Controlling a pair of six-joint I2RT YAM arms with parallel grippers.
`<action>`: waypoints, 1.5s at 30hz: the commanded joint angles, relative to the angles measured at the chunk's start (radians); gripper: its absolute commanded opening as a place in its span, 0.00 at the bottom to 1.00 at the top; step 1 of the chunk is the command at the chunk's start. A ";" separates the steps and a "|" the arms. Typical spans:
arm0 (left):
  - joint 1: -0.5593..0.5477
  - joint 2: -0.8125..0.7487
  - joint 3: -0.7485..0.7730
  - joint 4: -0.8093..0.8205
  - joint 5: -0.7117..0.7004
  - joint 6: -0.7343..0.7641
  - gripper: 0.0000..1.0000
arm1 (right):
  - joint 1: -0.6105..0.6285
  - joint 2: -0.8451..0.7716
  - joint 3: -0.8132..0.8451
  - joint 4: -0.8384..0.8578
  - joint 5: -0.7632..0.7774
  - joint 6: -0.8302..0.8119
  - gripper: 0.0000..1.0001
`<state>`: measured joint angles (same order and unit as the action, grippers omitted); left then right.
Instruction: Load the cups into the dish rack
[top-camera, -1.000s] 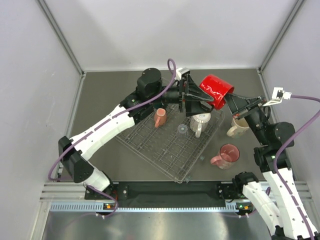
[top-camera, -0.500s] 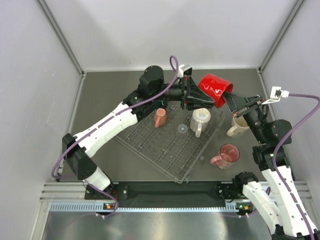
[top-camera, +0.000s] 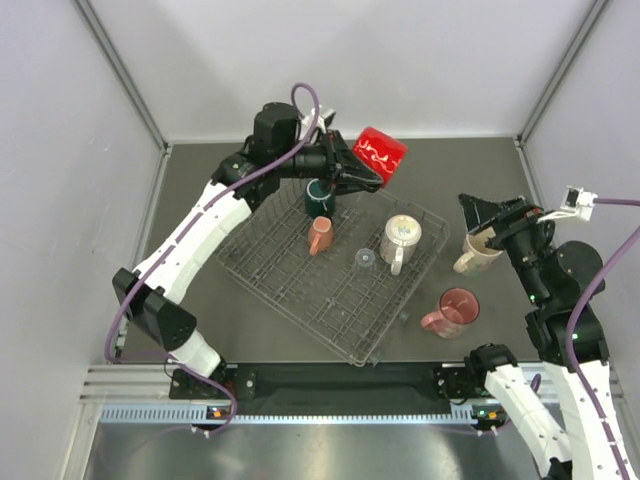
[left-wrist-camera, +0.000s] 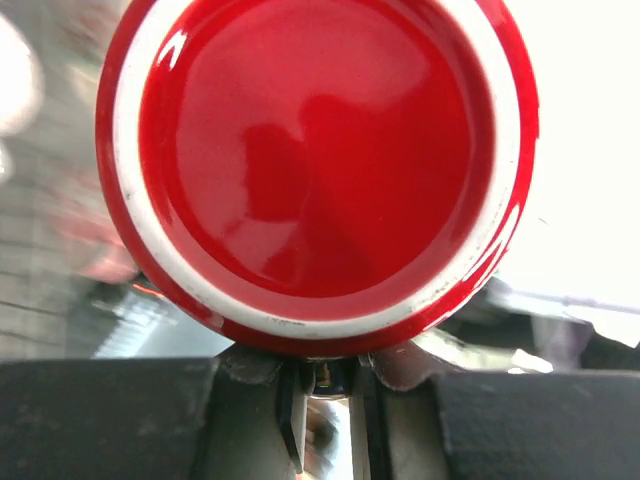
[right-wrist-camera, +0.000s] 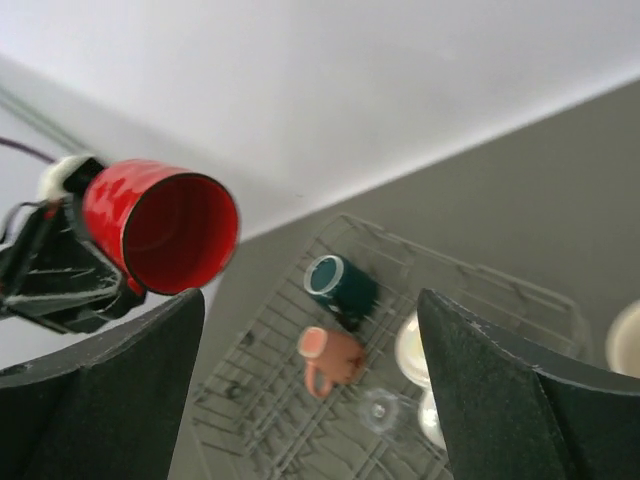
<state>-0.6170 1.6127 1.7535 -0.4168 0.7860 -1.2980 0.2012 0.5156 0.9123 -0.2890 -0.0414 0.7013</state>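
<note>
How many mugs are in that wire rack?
3: the dark teal mug at its far side, the small salmon mug just nearer, the cream-white mug toward its right. A tiny clear object nearby may be another.

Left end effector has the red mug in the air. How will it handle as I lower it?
The red mug looks glossy and glazed, so it may slip or swivel in the left end effector, which seems to pinch only a narrow part at its edge. It is held sideways, so released like that it would probably roll on the dish rack.
</note>
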 joint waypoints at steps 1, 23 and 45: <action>-0.003 -0.048 0.069 -0.229 -0.165 0.438 0.00 | 0.004 -0.011 0.071 -0.243 0.167 -0.086 0.87; -0.421 -0.280 -0.617 -0.119 -0.961 0.993 0.00 | 0.004 0.041 0.063 -0.294 0.259 -0.085 0.98; -0.497 -0.008 -0.690 0.056 -1.021 0.954 0.00 | 0.004 0.007 0.065 -0.329 0.313 -0.086 1.00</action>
<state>-1.1072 1.5982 1.0618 -0.4850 -0.1940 -0.3191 0.2008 0.5129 0.9508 -0.6128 0.2432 0.6243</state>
